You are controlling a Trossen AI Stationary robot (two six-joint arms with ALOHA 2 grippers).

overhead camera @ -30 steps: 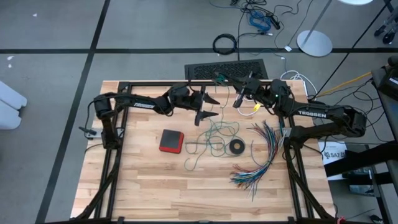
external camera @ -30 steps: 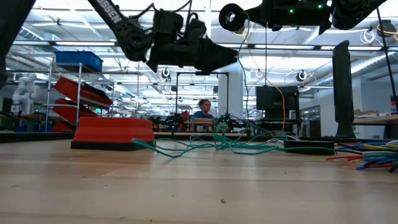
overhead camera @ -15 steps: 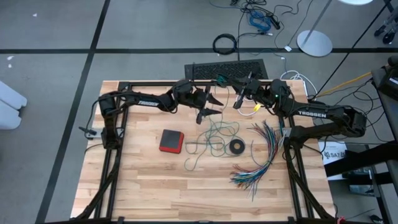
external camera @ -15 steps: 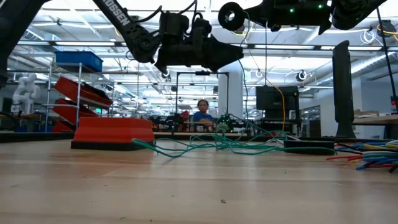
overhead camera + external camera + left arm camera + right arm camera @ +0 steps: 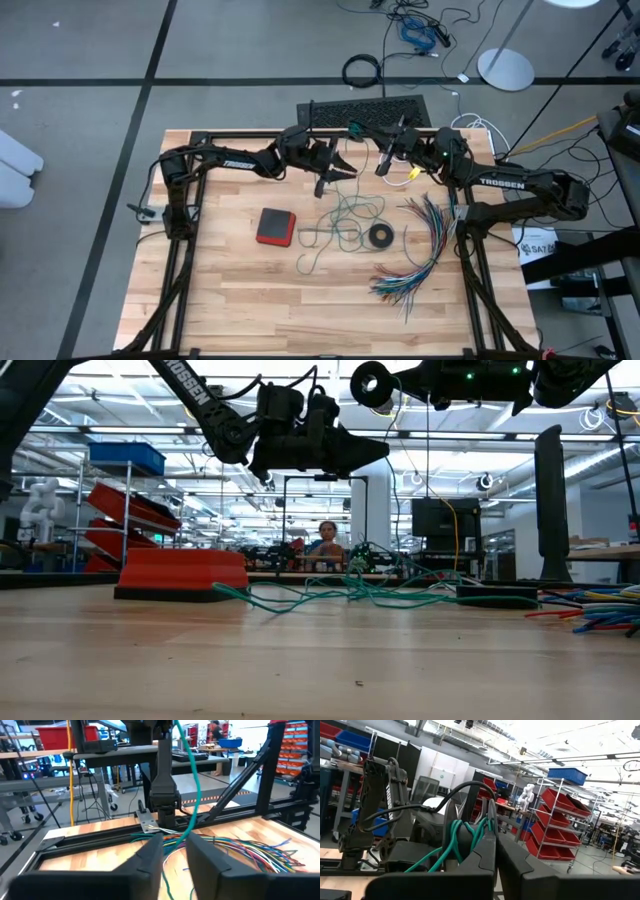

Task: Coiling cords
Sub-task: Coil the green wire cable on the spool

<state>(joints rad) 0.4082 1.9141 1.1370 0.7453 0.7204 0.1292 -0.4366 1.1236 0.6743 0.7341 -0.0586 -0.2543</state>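
The right claw (image 5: pixel 383 160) is clamped on loops of the teal-green cord (image 5: pixel 456 840), held above the table (image 5: pixel 230 300). From it the cord hangs between the left claw's (image 5: pixel 172 851) narrowing, still parted fingers (image 5: pixel 150 855), its long axis near horizontal.

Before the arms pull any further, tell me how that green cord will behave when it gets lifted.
Probably floppy: the green cord lies in loose tangled loops on the table and hangs slack up to the right gripper, which is shut on it. Likely light, since such a thin strand stays up from one pinch. It may snag: the loops lie close beside the black ring.
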